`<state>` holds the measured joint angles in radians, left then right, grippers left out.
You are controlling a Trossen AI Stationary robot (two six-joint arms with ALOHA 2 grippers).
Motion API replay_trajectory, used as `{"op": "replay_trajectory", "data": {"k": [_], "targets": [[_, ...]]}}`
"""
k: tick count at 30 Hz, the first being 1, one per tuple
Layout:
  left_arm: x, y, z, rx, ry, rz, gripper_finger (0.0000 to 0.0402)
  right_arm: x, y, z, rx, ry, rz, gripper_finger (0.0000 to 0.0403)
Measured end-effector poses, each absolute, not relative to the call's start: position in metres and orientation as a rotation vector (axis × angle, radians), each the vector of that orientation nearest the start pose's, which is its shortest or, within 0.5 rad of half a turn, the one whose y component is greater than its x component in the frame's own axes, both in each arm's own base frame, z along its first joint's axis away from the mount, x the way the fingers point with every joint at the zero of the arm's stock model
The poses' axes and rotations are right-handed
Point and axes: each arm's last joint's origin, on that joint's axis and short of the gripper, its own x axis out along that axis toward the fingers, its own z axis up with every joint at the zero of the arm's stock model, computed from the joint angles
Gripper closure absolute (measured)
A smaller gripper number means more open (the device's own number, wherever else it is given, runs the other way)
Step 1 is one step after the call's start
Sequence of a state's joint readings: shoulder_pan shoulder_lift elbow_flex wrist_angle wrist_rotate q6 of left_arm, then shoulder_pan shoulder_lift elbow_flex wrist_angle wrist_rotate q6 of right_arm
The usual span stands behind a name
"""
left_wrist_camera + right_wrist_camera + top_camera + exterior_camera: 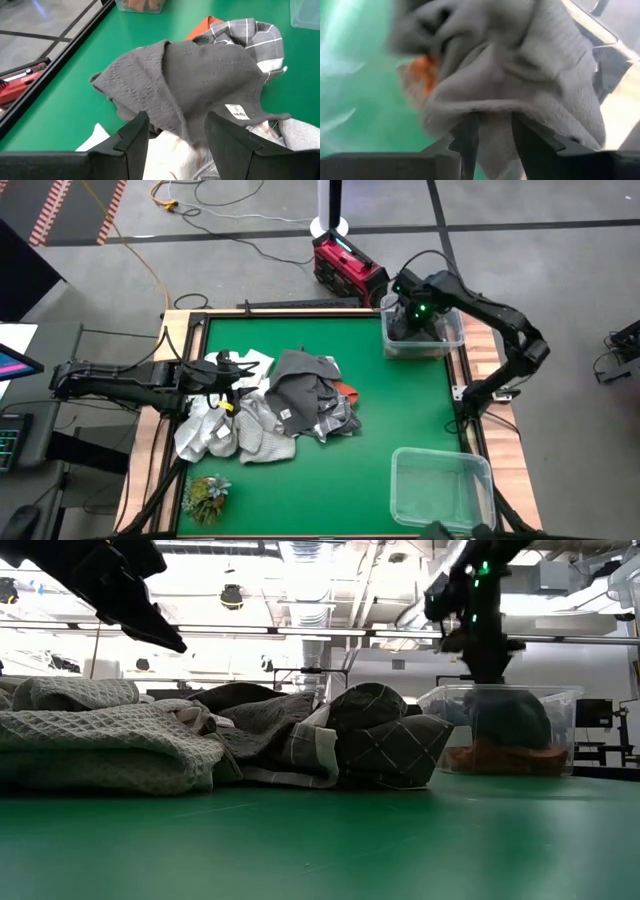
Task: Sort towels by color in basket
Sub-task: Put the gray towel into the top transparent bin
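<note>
The towels point(270, 405) lie heaped on the green bench point(370, 420). Over the heap's edge, the left hand point(222, 376) hangs with fingers apart, empty. Beyond the heap, in the clear bin point(455, 330), the right hand point(412, 320) seems clamped on a grey towel point(520, 75).

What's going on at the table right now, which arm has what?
The right gripper is over the far clear bin, its fingers closed on a grey towel above an orange cloth already lying in that bin. The left gripper hangs open at the pile of towels mid-table, just short of a dark grey towel, holding nothing. The near clear bin looks empty.
</note>
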<state>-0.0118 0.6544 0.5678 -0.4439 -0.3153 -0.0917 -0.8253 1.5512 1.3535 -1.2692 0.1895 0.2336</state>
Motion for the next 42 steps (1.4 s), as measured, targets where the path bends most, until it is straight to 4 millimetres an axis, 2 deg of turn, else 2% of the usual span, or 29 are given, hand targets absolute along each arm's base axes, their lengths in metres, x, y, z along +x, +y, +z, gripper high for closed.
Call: {"op": "replay_trajectory", "data": {"k": [5, 10, 14, 18, 22, 25, 28, 30, 33, 38, 42], "targets": [[0.141, 0.007, 0.253, 0.003, 0.534, 0.320, 0.0221, 0.179, -0.225, 0.263, 0.673, 1.344, -1.051, 0.0270], [0.141, 0.007, 0.253, 0.000, 0.532, 0.321, 0.0221, 0.190, -0.220, 0.241, 0.645, 1.471, -0.969, 0.0280], [0.141, 0.007, 0.253, -0.038, 0.526, 0.331, 0.0221, 0.196, -0.215, 0.242, 0.608, 1.498, -0.927, 0.0281], [0.141, 0.007, 0.253, -0.060, 0.523, 0.337, 0.0221, 0.195, -0.211, 0.270, 0.572, 1.401, -0.938, 0.0281], [0.141, 0.007, 0.253, -0.082, 0.521, 0.330, 0.0221, 0.182, -0.200, 0.318, 0.455, 1.272, -0.993, 0.0281], [0.141, 0.006, 0.253, -0.090, 0.522, 0.312, 0.0221, 0.167, -0.184, 0.357, 0.327, 1.099, -1.079, 0.0281], [0.142, 0.006, 0.254, -0.076, 0.507, 0.308, 0.0221, 0.162, -0.162, 0.381, 0.281, 0.936, -1.009, 0.0281], [0.143, 0.006, 0.256, -0.062, 0.488, 0.303, 0.0221, 0.170, -0.145, 0.387, 0.277, 0.864, -0.874, 0.0281], [0.144, 0.006, 0.258, -0.052, 0.466, 0.298, 0.0221, 0.195, -0.115, 0.380, 0.216, 0.809, -0.687, 0.0281], [0.146, 0.006, 0.257, -0.070, 0.473, 0.303, 0.0221, 0.251, -0.070, 0.345, 0.046, 0.696, -0.423, 0.0261], [0.148, 0.006, 0.252, -0.091, 0.516, 0.314, 0.0221, 0.292, -0.041, 0.323, -0.042, 0.613, -0.286, 0.0231]]}}
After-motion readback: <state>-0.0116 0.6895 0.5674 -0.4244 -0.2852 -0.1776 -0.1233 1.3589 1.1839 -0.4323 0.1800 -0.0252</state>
